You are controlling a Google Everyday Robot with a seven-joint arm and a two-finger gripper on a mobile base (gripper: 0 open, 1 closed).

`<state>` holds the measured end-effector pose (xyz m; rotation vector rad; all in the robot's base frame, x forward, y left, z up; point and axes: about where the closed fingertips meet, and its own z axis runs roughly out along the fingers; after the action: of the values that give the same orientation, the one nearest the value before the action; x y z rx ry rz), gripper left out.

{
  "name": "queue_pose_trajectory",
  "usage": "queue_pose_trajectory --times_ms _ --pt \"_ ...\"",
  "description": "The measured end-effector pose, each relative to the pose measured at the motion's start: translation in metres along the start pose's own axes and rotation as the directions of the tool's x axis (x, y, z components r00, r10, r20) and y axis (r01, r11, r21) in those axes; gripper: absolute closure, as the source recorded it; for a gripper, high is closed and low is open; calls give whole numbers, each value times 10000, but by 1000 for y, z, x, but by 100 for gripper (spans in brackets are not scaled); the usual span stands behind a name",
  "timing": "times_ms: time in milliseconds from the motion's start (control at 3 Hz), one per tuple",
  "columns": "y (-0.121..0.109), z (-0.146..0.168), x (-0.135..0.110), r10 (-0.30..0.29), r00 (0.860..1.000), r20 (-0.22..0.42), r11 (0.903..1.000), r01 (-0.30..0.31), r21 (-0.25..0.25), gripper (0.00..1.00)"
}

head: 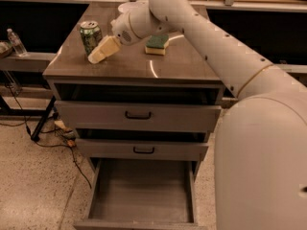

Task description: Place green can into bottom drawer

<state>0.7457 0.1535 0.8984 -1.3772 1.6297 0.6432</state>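
Just beside one green can (90,36) sit fingers (99,53), gap unclear; one bottom drawer (142,189) open.

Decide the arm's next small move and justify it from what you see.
Probably ease the pincer toward the green can: the can stands upright on the cabinet top, close beside the pincer but not held, and the bottom drawer already lies open.
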Motion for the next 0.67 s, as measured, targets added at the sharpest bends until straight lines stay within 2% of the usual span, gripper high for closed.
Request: queue_pose_trajectory --times_ms 333,667 --pt "-12 26 1 313 9985 443 9995 -316 71 0" --pt "-9 41 -1 784 9940 757 9968 -770 -210 15"
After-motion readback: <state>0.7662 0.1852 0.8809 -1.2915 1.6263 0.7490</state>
